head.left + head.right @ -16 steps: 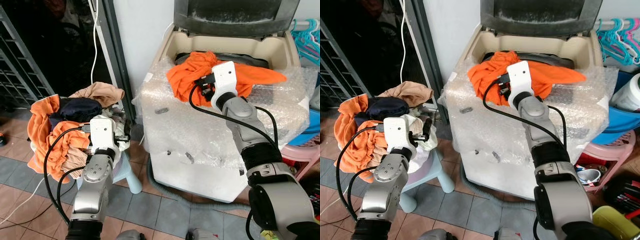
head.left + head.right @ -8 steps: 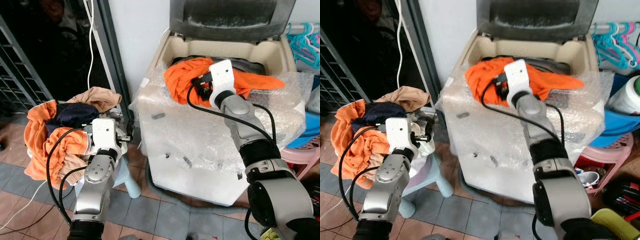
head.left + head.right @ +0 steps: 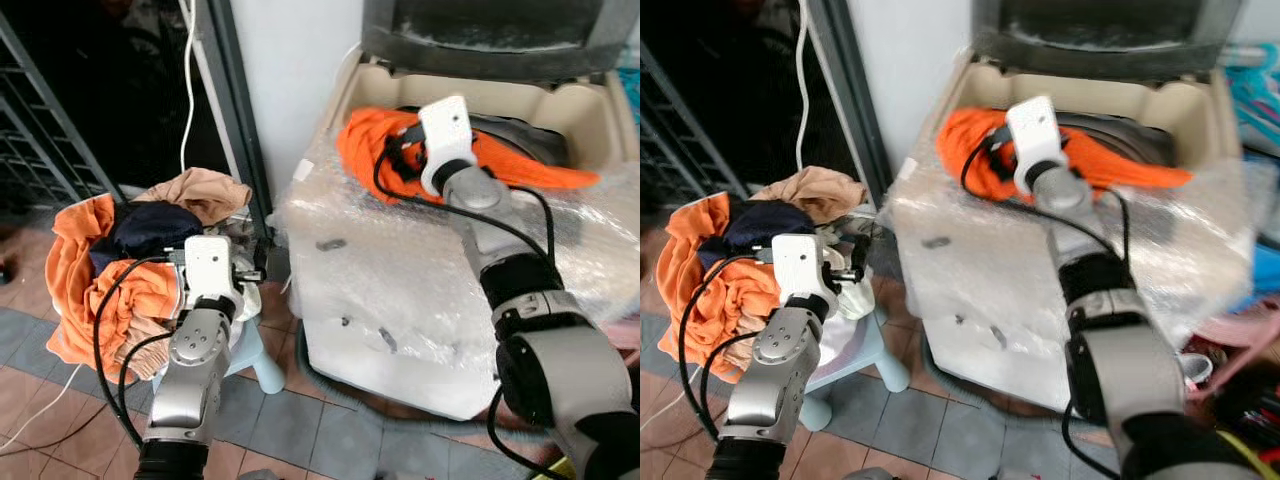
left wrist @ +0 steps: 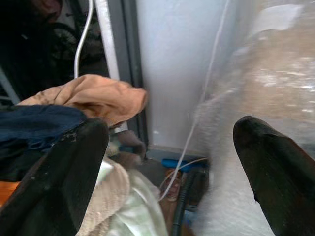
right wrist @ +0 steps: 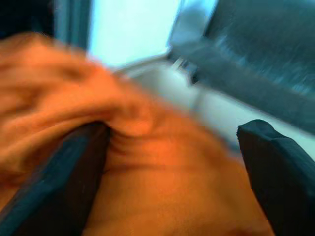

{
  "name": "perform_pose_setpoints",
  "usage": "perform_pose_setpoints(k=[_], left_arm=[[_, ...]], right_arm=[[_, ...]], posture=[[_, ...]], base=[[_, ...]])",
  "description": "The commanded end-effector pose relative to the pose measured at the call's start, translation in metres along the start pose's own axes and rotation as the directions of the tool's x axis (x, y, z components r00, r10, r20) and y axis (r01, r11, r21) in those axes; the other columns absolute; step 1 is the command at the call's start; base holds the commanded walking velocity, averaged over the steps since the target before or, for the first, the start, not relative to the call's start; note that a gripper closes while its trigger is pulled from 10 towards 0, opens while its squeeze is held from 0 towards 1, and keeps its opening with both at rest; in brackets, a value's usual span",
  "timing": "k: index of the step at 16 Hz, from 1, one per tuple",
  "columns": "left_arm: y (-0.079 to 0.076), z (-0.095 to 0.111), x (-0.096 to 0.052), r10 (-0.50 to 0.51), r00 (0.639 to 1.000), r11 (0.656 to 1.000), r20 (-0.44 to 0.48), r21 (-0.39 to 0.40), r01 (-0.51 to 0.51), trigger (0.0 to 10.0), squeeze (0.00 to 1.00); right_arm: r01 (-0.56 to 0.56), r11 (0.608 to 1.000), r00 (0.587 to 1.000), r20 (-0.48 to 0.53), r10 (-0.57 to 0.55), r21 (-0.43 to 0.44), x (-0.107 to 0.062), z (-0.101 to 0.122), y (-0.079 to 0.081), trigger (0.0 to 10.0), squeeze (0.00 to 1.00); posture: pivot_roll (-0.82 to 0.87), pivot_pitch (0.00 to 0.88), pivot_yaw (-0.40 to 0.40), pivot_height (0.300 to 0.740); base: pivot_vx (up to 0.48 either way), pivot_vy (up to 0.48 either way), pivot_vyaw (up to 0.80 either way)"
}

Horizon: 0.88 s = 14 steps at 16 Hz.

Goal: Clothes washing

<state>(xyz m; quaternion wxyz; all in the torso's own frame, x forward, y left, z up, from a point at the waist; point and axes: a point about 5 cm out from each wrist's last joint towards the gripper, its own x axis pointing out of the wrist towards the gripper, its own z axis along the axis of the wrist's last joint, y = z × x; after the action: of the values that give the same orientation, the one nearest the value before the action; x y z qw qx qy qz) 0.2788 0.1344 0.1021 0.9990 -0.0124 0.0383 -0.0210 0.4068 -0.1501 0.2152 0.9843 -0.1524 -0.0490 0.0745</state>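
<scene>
Left gripper [image 4: 167, 147] hangs spread and empty beside the laundry pile [image 3: 120, 250] on the stool [image 3: 255, 365]. Right gripper [image 5: 172, 162], fingers parted, presses into the orange garment [image 3: 380, 155], which lies crumpled and bunched over the front left rim of the washing machine [image 3: 560, 105]. Risk: the garment's draped tail may catch on the bubble wrap [image 3: 420, 260] and slide outward instead of into the drum.
</scene>
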Motion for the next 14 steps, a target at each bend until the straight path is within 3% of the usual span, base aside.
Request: perform_pose_setpoints(k=[1, 3, 5, 13, 14], left_arm=[[0.004, 0.002, 0.000, 0.020, 1.000, 1.000, 0.004, 0.006, -0.020, 10.0, 0.00], [0.004, 0.001, 0.000, 0.034, 0.999, 0.999, -0.002, 0.011, -0.034, 10.0, 0.00], [0.005, 0.000, 0.000, 0.040, 0.999, 0.999, -0.005, 0.009, -0.040, 10.0, 0.00], [0.004, 0.000, 0.002, 0.035, 0.999, 0.999, -0.012, 0.010, -0.035, 10.0, 0.00], [0.004, 0.000, 0.003, 0.038, 0.999, 0.999, -0.010, 0.009, -0.038, 10.0, 0.00]], right_arm=[[0.139, 0.990, 0.976, 0.167, -0.142, 0.033, 0.004, 0.037, -0.020, 10.0, 1.00], [0.184, 0.983, 0.945, 0.275, -0.178, 0.007, 0.000, 0.053, -0.024, 10.0, 1.00], [0.153, 0.988, 0.929, 0.346, -0.132, -0.034, -0.009, 0.053, -0.018, 10.0, 1.00], [0.023, 0.999, 0.962, 0.271, -0.034, 0.044, -0.062, -0.008, 0.000, 10.0, 1.00], [0.000, 0.998, 0.962, 0.271, -0.017, 0.063, -0.068, -0.009, 0.002, 10.0, 0.05]], posture=[[-0.01, 0.000, 0.068, 0.740], [-0.01, 0.000, 0.067, 0.740], [-0.01, 0.000, 0.065, 0.740], [-0.03, 0.000, 0.080, 0.740], [-0.03, 0.000, 0.081, 0.740]], base=[[0.000, 0.000, 0.00], [0.000, 0.000, 0.00], [0.000, 0.000, 0.00], [0.000, 0.000, 0.00], [0.000, 0.000, 0.00]])
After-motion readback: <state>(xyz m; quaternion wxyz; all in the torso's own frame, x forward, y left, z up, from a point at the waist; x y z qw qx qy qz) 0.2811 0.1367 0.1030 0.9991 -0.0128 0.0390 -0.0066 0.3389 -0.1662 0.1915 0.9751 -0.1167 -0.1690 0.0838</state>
